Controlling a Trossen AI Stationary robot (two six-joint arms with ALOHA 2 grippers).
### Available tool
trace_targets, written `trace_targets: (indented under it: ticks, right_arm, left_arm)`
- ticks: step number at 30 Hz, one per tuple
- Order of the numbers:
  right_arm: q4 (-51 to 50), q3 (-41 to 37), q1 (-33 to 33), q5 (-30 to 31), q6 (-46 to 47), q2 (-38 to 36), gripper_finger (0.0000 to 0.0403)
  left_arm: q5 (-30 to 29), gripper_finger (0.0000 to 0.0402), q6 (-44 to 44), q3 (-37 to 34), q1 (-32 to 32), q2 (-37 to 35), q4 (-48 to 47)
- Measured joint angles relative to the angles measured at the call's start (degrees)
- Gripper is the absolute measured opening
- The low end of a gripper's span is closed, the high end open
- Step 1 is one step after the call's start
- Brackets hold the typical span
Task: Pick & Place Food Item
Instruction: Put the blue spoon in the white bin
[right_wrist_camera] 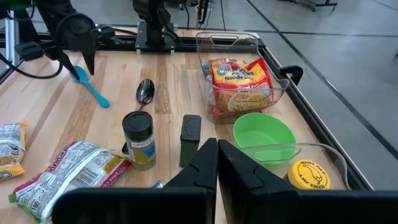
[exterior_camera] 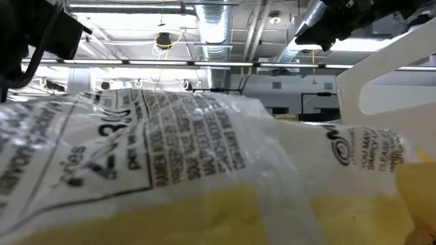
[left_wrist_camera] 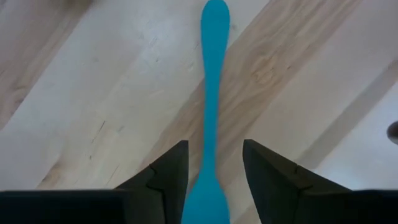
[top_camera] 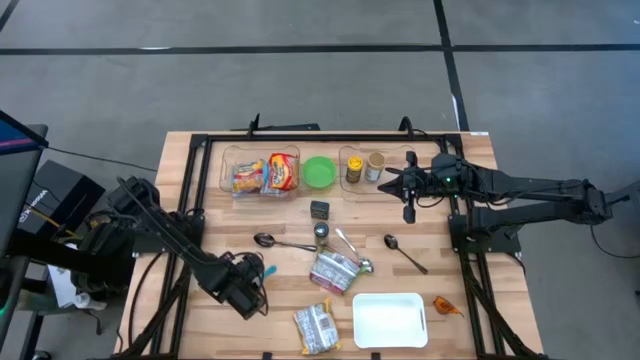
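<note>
Left wrist view has your left claw (left_wrist_camera: pixel 214 177) low over the bench (left_wrist_camera: pixel 112 112), fingers parted, with the blue spoon (left_wrist_camera: pixel 213 93) lying between them and untouched on either side. That spoon is no food item, so my read is you're between steps, with a fresh pick to line up. From above, the nearest food is the silver snack packet (top_camera: pixel 335 270) mid-bench, with a yellow packet (top_camera: pixel 316 327) at the front edge beside the white tray (top_camera: pixel 390 320). Next move, I'd say: lift clear of the spoon, swing across to a packet and come down square on it. Your right claw (right_wrist_camera: pixel 217 163) waits pinched together at the back right by the clear bin with the two jars.
</note>
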Motion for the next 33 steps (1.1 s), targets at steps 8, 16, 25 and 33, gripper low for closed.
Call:
trace_targets:
  ticks: [8, 16, 25, 33]
  right_arm:
    - [0.0, 0.0, 0.0, 0.0, 0.6, 0.0, 0.0005]
    - [0.0, 0.0, 0.0, 0.0, 1.4, 0.0, 0.0005]
    - [-0.1, 0.0, 0.0, 0.0, 1.5, 0.0, 0.0005]
    - [-0.1, 0.0, 0.0, 0.0, 1.5, 0.0, 0.0005]
  left_arm:
    - [0.6, 0.0145, 0.1, 0.0, 0.0, 2.4, 0.4]
    - [1.6, 0.0145, 0.1, 0.0, 0.0, 2.4, 1.0]
    - [3.5, 0.0145, -0.2, -5.8, 0.1, 2.4, 7.0]
    - [3.9, 0.0145, 0.1, -7.9, 0.3, 0.6, 9.5]
